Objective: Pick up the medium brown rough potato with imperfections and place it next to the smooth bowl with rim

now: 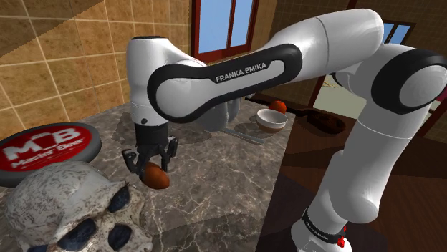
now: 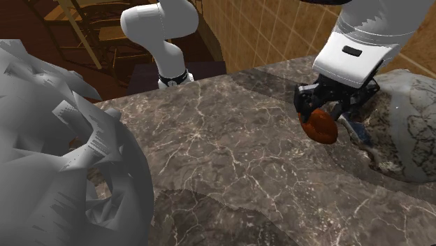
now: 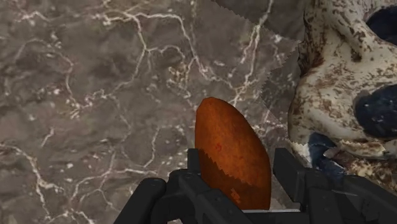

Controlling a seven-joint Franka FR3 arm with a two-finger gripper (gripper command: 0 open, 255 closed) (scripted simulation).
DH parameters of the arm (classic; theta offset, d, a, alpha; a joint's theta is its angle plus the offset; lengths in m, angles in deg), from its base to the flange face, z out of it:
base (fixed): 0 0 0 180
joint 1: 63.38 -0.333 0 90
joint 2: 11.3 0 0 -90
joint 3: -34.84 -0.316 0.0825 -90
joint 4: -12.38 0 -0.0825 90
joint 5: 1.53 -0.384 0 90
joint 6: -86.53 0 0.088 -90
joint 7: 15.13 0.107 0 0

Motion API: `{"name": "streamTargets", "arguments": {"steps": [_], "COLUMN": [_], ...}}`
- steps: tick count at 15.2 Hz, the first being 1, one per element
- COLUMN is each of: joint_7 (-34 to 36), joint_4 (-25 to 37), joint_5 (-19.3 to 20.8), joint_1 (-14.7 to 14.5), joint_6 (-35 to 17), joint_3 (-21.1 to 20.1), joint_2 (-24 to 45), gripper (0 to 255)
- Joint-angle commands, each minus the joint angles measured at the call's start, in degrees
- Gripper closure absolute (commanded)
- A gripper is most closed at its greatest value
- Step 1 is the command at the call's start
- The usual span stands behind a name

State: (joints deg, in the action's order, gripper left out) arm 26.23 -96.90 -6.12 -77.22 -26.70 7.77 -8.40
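1. Skull (image 1: 71, 211): mottled white and brown, with dark eye sockets. It is the nearest item in the shoulder view, at lower left, resting on the worktop (image 1: 215, 179), a dark marble slab with pale veins.
2. Red disc (image 1: 46, 147): round and grey-rimmed with white lettering, lying flat behind the skull at the shoulder view's left edge.
3. End effector (image 1: 152, 168): black, pointing down at the worktop just right of the skull. Its fingers are narrowed onto the potato and clasp it from both sides, as the wrist view shows (image 3: 238, 178).
4. Potato (image 1: 157, 177): reddish brown and oval with a finely mottled skin. It is held in the end effector with its long end sticking out past the fingertips (image 3: 232, 156). It sits low over the marble close beside the skull, and whether it touches the surface cannot be told. It is well apart from the bowl.
5. Arm (image 1: 251, 71): white with dark joints, spanning above the worktop from right to left.
6. Bowl (image 1: 272, 120): pale, smooth and rimmed, upright near the worktop's far right edge.
7. Round orange-red thing (image 1: 278, 107): just behind the bowl.
8. Grey faceted mass (image 2: 63, 140): large and crumpled-looking, at the second exterior view's left, well apart from the end effector (image 2: 321, 115) and the potato (image 2: 320, 124).
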Motion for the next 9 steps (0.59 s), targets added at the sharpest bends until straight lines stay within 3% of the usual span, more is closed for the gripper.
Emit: {"name": "streamTargets", "arguments": {"steps": [1,9], "joint_7": [-0.1,0.2], "joint_4": [1.2,6.5], "joint_5": [-0.2,-0.4], "joint_1": [0.1,0.2], "joint_6": [1.6,7.6], "joint_3": [0.1,0.1], "joint_2": [-0.4,-1.2], "gripper": [255,255]}}
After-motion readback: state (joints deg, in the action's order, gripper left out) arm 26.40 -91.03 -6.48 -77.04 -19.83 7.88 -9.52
